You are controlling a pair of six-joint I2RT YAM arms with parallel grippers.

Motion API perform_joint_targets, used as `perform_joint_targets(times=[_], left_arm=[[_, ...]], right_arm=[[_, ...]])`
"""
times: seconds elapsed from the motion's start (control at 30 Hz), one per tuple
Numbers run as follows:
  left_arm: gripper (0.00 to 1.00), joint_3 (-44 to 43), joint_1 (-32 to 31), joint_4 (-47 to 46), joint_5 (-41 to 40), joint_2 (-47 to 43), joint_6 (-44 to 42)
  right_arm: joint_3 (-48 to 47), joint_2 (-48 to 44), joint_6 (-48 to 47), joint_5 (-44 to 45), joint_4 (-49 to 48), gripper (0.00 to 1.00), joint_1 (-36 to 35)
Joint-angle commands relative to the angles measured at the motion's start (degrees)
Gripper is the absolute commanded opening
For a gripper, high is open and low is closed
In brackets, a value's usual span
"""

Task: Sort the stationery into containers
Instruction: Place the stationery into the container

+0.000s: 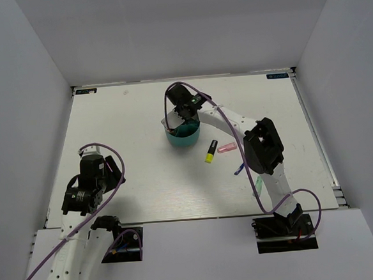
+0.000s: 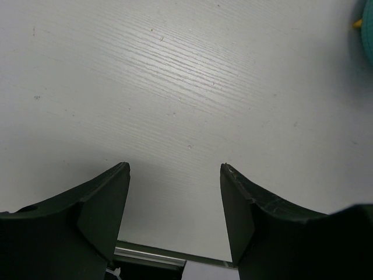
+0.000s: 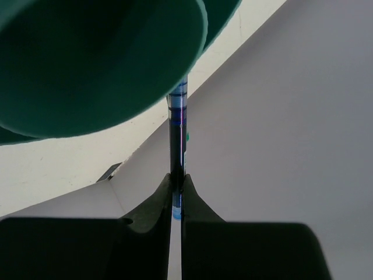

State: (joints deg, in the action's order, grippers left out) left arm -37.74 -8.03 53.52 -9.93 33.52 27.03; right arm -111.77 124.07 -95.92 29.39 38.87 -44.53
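The round teal organiser [image 1: 185,136] stands at the table's middle back. My right gripper [image 1: 188,111] hovers over it, shut on a thin blue pen [image 3: 177,131] that runs from the jaws up to the teal rim [image 3: 99,64]. A yellow highlighter with a black cap [image 1: 210,152], a pink piece [image 1: 227,148], a second blue pen [image 1: 239,169] and a pale green piece [image 1: 259,185] lie on the table to the organiser's right. My left gripper [image 2: 175,169] is open over bare table near the front left, with nothing between its fingers; the organiser's edge [image 2: 367,35] shows at the far right.
White walls enclose the table on three sides. The right arm's elbow [image 1: 264,146] hangs above the loose items. A metal strip [image 2: 151,255] marks the table's near edge under the left gripper.
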Motion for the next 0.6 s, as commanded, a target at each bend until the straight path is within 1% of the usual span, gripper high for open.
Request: perform_joint_targets(times=[0.0,0.43,0.5,0.57], left_arm=[[0.74,-0.23,0.21,-0.78,0.44,-0.56,-0.13],[0.74,-0.14,0.21,-0.7,0.53,-0.82,-0.13],[0.74,-0.23,0.12,-0.78,0.53,-0.91,-0.04],[0.74,-0.06,0.12,-0.7,0.35,-1.08,-0.04]], right_arm=[[0.41,-0.76,-35.48,-2.75,4.02,0.0,-0.9],[0.58,-0.15,-35.74,-3.9,3.14,0.0,-2.31],[0.76,-0.15,-35.48,-3.99,2.62,0.02,-2.66],[0.5,-0.06,-35.39,-3.98,2.79,0.06,-2.93]])
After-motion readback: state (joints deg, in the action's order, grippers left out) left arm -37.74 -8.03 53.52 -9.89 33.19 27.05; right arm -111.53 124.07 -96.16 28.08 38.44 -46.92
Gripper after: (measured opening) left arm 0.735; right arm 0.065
